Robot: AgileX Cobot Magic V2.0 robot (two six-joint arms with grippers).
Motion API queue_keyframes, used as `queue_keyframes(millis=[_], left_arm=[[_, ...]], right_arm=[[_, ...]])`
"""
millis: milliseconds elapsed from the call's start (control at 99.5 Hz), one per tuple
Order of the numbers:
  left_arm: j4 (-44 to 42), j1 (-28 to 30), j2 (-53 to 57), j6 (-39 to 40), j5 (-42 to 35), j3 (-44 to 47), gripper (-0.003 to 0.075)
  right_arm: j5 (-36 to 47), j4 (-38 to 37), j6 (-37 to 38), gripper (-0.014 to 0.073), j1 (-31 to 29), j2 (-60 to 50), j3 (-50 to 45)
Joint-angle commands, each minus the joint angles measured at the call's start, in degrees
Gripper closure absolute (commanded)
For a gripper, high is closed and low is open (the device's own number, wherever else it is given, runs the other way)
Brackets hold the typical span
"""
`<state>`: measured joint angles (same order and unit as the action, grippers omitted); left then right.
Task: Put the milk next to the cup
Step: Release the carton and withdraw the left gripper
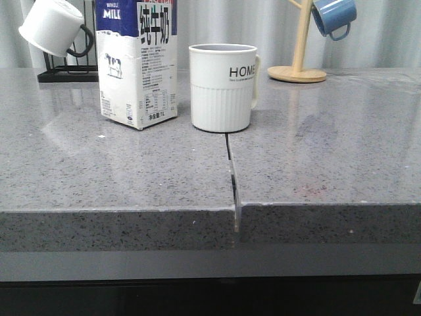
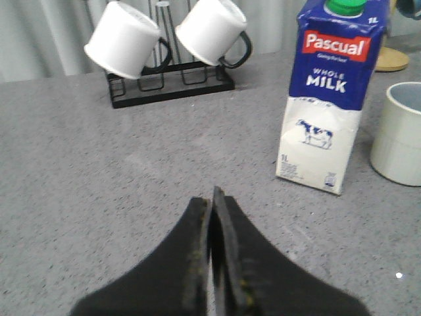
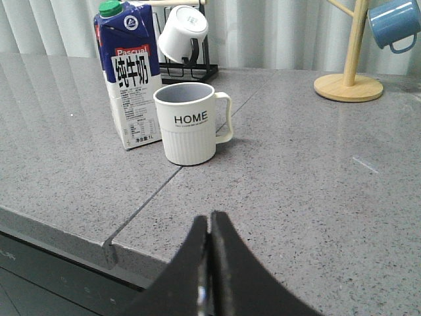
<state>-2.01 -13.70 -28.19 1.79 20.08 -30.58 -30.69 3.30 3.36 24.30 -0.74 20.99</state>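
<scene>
The milk carton [image 1: 137, 62] stands upright on the grey counter, just left of the white ribbed "HOME" cup [image 1: 222, 87], with a small gap between them. Both also show in the left wrist view, the milk [image 2: 325, 99] and the cup [image 2: 398, 135], and in the right wrist view, the milk [image 3: 128, 76] and the cup [image 3: 189, 125]. My left gripper [image 2: 214, 194] is shut and empty, back from the carton over bare counter. My right gripper [image 3: 209, 217] is shut and empty near the counter's front edge, back from the cup. Neither gripper shows in the front view.
A black rack [image 2: 168, 82] with plain white black-handled mugs [image 2: 125, 39] stands at the back left. A wooden mug tree [image 1: 299, 56] with a blue mug [image 1: 334, 16] stands at the back right. A seam [image 1: 231, 174] runs through the counter from the cup to the front edge.
</scene>
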Motion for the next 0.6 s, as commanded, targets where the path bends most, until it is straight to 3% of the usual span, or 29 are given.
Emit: queue_keyframes(millis=[0, 291, 593], left_arm=[[-0.18, 2.34, 2.36, 0.69, -1.63, -0.59, 0.0741], [-0.18, 7.4, 7.88, 0.69, -0.55, 4.22, 0.0741], [-0.22, 8.16, 11.51, 0.69, -2.21, 9.88, 0.0741]], right_arm=[[4.26, -0.62, -0.38, 0.0664, -0.14, -0.59, 1.15], [4.26, -0.62, -0.38, 0.0664, -0.14, -0.59, 1.15], [4.26, -0.62, -0.38, 0.0664, -0.14, -0.59, 1.15]])
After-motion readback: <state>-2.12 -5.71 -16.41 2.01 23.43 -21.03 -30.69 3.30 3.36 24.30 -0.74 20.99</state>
